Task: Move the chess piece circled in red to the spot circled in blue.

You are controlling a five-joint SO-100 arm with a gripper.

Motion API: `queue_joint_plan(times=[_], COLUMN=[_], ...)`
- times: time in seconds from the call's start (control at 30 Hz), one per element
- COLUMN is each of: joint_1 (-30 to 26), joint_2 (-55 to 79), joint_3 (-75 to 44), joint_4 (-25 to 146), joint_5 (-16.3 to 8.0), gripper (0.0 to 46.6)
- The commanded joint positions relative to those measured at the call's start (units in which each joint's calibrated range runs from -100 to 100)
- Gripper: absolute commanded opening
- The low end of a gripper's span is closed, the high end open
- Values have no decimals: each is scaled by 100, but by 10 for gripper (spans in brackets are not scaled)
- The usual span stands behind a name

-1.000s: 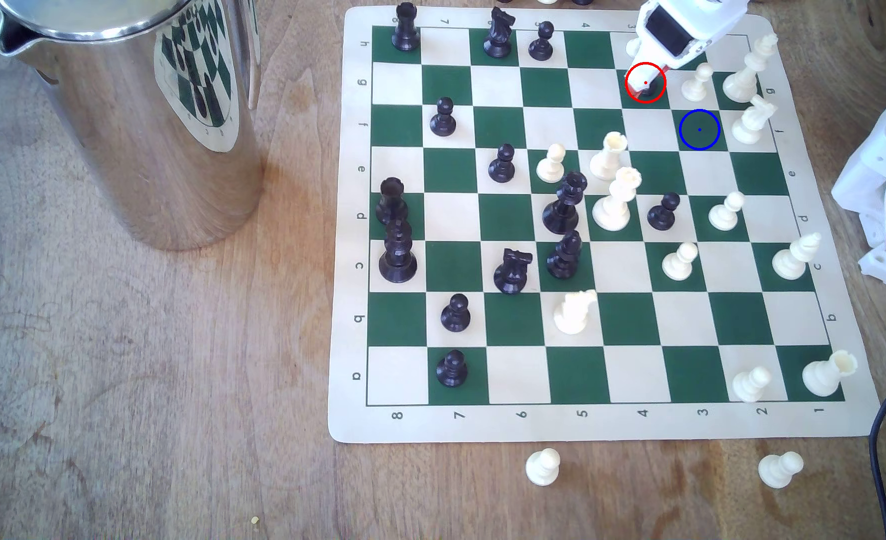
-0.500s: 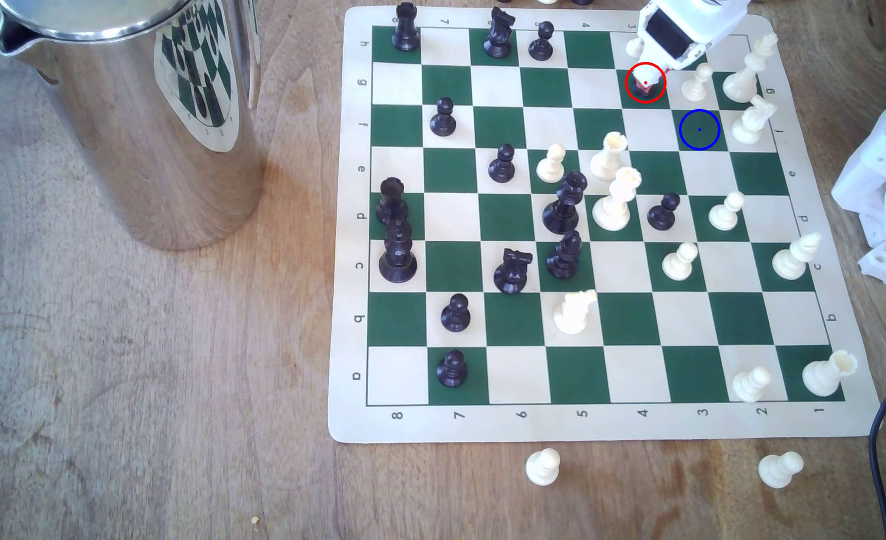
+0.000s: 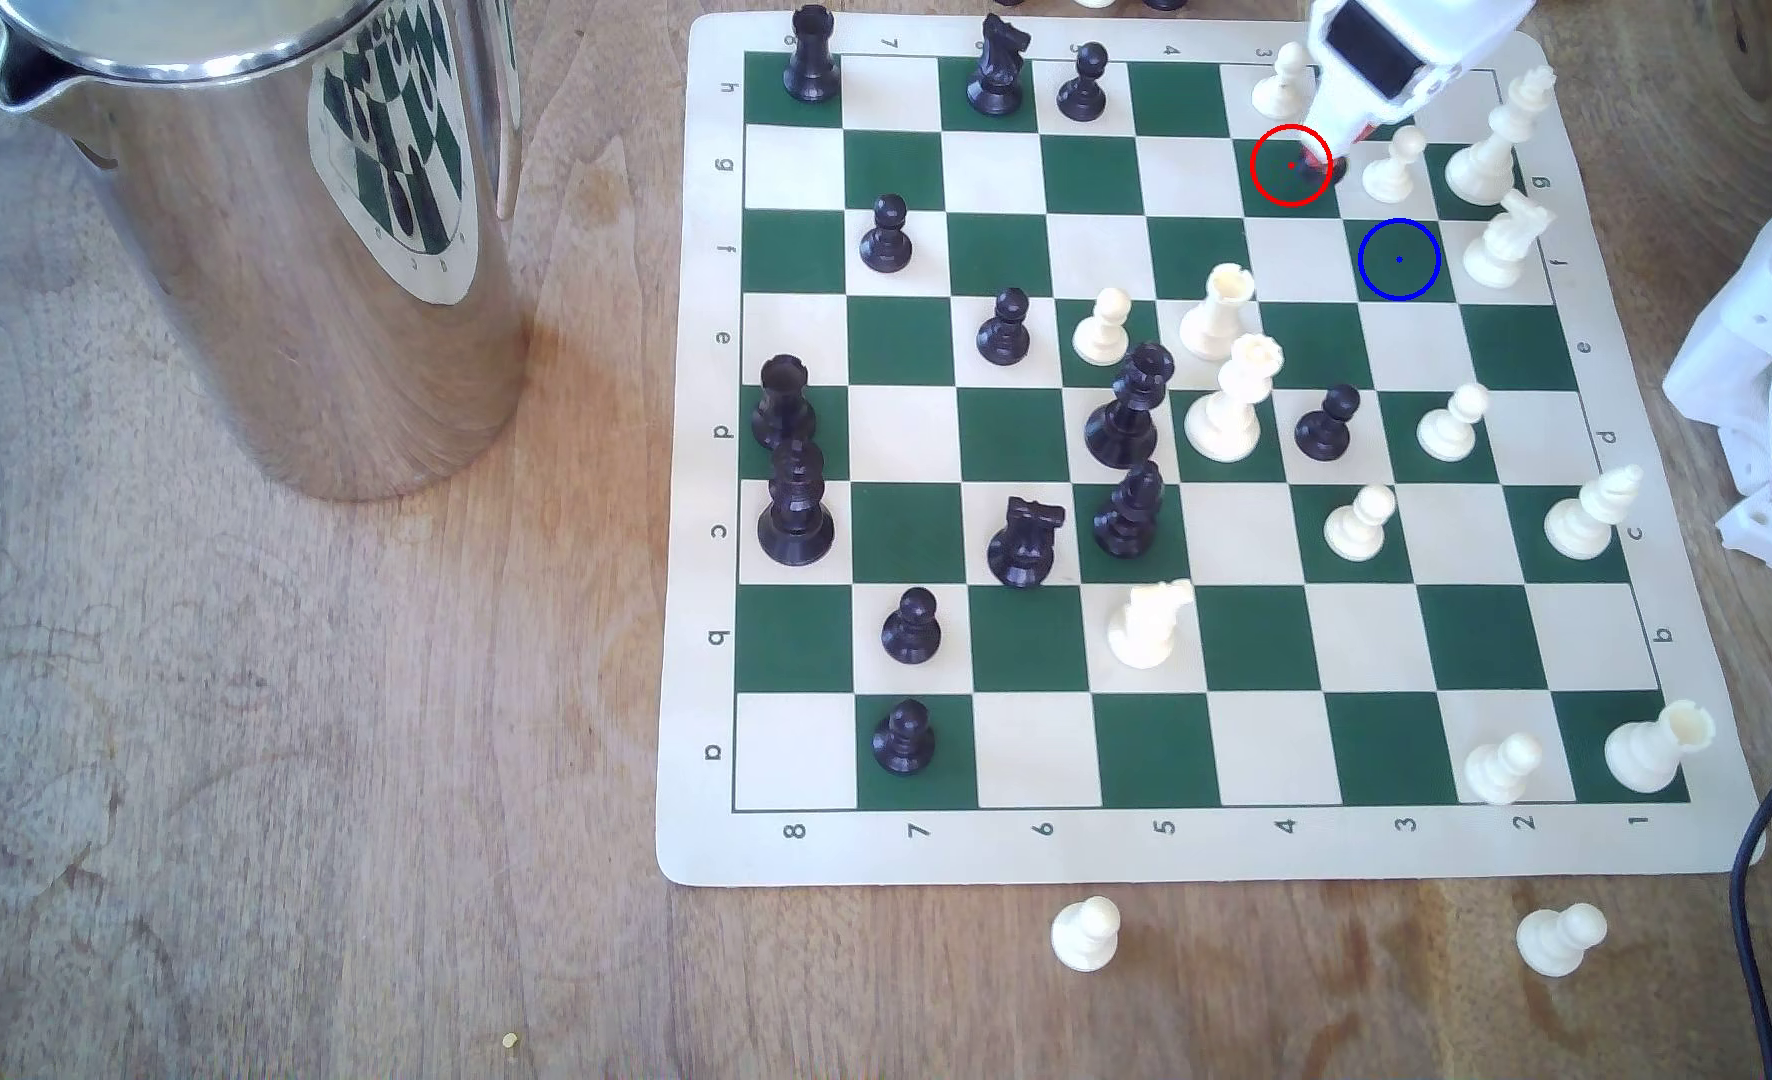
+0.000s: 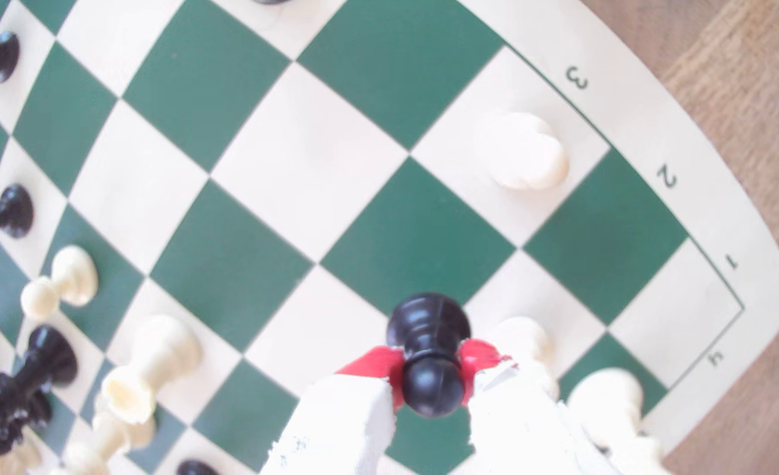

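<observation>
**Ana:** Pawn first, or the setting?

**Ben:** Setting, big to small. The chessboard [image 3: 1214, 852] lies on a wooden table [image 3: 290, 779], with a steel jug [image 3: 269, 239] well apart at the exterior view's left. The white gripper [image 4: 431, 379] is at the board's far edge. Its red-padded fingers [image 4: 369, 365] are closed on the black pawn [image 4: 429, 361], pinching the collar just under the ball head.

**Ana:** Where is the pawn exactly?

**Ben:** At the right rim of the red ring [image 3: 1290, 165] in the exterior view; I cannot tell whether its base is clear of the board. The blue-ringed square [image 3: 1398, 260] is diagonally adjacent and bare.

**Ana:** How will it handle?

**Ben:** I'd judge it light, rigid, smooth plastic. The neck is the natural hold, though it might pivot. A white pawn [image 3: 1393, 166] stands just beside it.
</observation>
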Motion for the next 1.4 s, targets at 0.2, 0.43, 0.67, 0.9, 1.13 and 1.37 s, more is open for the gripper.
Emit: queue_joint_plan(times=[0.2, 0.43, 0.67, 0.9, 1.13, 1.37], joint_1=[-235, -407, -430, -438, -376, -282], joint_2=[-1671, -2511, -2715, -2630, -2103, -1679], joint_3=[225, 950, 1911, 2110, 2337, 2328], joint_4=[556, 819, 401, 188, -304, -598], joint_5=[-117, -176, -215, -225, -230, -190], gripper=[3, 3, 3, 3, 3, 3])
